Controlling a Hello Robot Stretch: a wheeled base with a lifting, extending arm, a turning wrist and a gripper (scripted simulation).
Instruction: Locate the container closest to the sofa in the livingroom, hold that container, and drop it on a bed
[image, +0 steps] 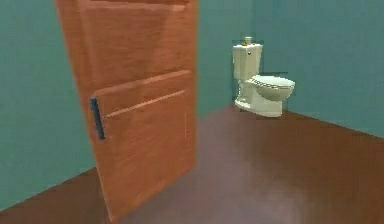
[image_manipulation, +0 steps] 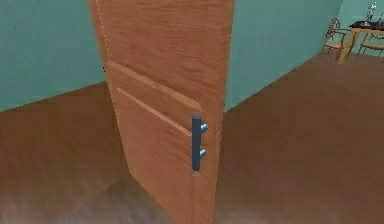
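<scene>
wooden door close ahead, toilet beyond

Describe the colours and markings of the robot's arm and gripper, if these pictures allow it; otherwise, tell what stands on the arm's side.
They do not allow it. On that side stands a reddish-brown wooden panelled door with a dark blue bar handle, on a dark brown floor.

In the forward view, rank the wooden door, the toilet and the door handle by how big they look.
1. wooden door, by far, though it stands nearest the camera
2. toilet
3. door handle
</scene>
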